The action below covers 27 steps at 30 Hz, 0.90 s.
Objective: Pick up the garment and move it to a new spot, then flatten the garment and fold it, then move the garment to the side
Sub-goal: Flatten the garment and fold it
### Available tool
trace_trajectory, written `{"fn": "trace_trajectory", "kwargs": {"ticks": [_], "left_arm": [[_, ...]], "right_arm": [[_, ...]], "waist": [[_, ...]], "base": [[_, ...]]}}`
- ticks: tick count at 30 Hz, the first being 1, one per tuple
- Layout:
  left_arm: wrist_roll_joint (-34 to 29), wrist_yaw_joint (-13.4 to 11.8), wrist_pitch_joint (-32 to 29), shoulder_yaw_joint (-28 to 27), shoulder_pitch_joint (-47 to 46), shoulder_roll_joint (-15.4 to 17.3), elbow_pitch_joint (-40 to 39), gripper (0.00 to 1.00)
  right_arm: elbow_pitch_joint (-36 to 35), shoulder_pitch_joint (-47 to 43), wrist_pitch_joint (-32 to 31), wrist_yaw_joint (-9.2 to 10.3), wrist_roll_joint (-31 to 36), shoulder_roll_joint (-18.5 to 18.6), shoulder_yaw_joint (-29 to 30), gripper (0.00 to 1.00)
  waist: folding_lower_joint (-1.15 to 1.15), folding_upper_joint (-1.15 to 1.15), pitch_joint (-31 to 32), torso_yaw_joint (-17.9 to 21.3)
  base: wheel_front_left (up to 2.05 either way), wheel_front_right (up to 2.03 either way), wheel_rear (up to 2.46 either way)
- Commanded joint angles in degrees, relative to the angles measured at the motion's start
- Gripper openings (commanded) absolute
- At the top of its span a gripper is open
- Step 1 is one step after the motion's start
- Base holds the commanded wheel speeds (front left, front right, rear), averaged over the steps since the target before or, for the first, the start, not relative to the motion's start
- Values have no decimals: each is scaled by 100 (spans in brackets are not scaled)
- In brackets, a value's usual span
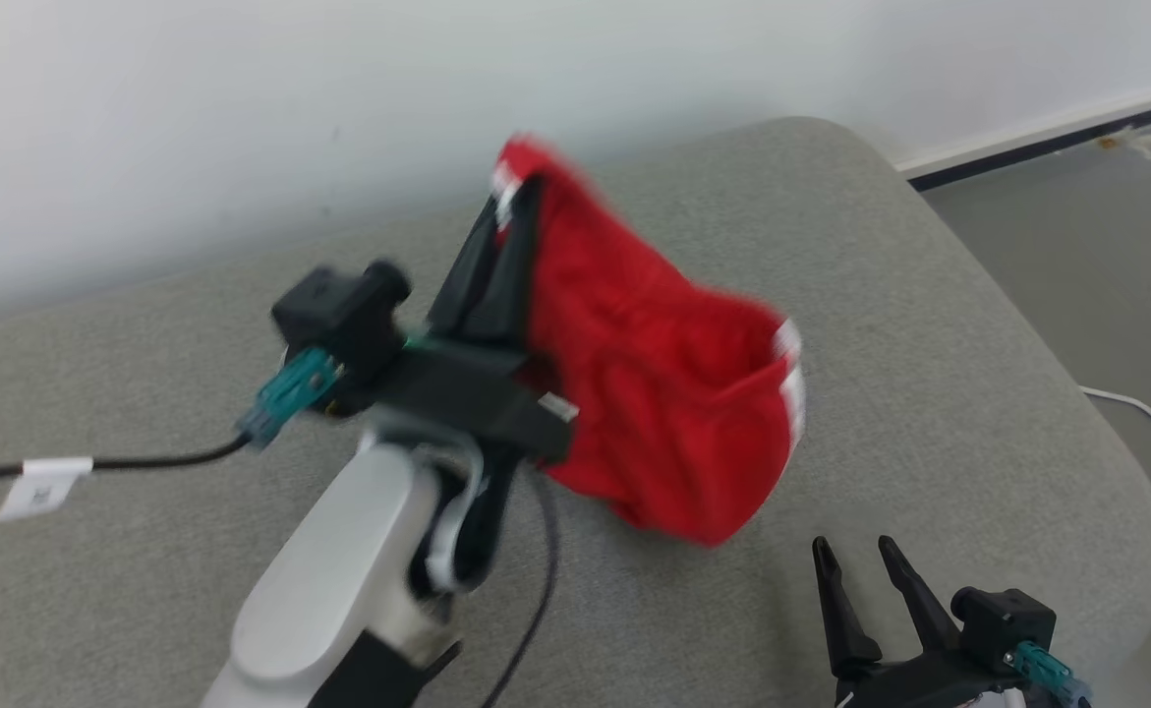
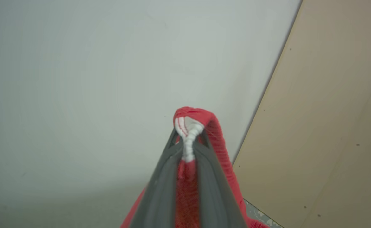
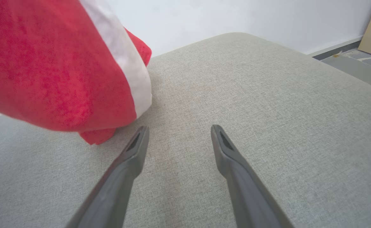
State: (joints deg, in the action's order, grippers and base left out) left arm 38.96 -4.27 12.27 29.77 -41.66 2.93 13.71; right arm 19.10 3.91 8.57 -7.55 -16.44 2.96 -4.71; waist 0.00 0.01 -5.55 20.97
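While the left gripper (image 1: 511, 202) stood raised over the grey cushion (image 1: 929, 324), I saw its two dark fingers clenched on the garment (image 1: 663, 383), a red piece with white trim. The cloth hung from the fingertips and drooped to the right in the head view, blurred at its edges. From there I couldn't tell whether its lowest fold touched the cushion.

The left wrist view made the grip plain. A white-striped bunch of garment (image 2: 217, 136) was squeezed between the jaws, and red cloth ran down between and beside the fingers. Behind were a pale wall (image 2: 77, 79) and, at the right, a beige board (image 2: 331, 110).

The right gripper (image 1: 852, 546) sat at the lower right of the head view, jaws spread and holding nothing. In the right wrist view its fingers lay low over the cushion. The garment hung near the finger on that view's left, white band toward the camera, and a red corner appeared to meet the cushion. A black cable (image 1: 143, 460) with a white tag (image 1: 44, 487) trailed from the left wrist.
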Motion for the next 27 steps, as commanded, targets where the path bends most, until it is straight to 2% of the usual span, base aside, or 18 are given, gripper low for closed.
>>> {"fn": "trace_trajectory", "kwargs": {"ticks": [1, 7, 12, 13, 14, 20, 24, 27], "left_arm": [[82, -101, 25, -133, 399, 206, 148, 0], [341, -383, 141, -603, 1553, 736, 813, 0], [611, -451, 241, -1142, 2074, 962, 1376, 0], [656, -469, 243, -1198, 2148, 970, 1488, 18], [735, -464, 244, -1260, 2193, 970, 1582, 100], [945, -364, -231, -1215, 2365, 1071, 1976, 100], [1077, -106, -458, -1165, 2491, 1096, 1693, 100], [1132, 77, -630, -982, 2567, 981, 1290, 100]], "right_arm": [[-39, -4, -8, 11, 30, -8, -24, 100], [-63, 1, -51, 11, 47, 5, -35, 100], [-93, 12, -105, 11, 67, 40, -54, 100], [-100, -6, -123, 11, 71, 46, -49, 100], [-110, -21, -131, 11, 77, 49, -55, 100], [-176, -82, -199, 11, 102, 48, -77, 100], [-202, -156, -220, 11, 73, 81, -59, 100], [-215, -180, -218, 11, 73, 71, -35, 100]], "waist": [[0, -1, 2, -190], [0, -1, 27, -469], [0, -1, 67, -613], [0, -1, 79, -639], [0, -1, 88, -657], [0, -1, 167, -702], [0, -1, 225, -704], [0, -1, 243, -721]], "base": [[0, 0, 0], [0, 0, 0], [0, 0, 0], [0, 0, 0], [0, 0, 0], [0, 0, 0], [0, 0, 0], [0, 0, 0]]}}
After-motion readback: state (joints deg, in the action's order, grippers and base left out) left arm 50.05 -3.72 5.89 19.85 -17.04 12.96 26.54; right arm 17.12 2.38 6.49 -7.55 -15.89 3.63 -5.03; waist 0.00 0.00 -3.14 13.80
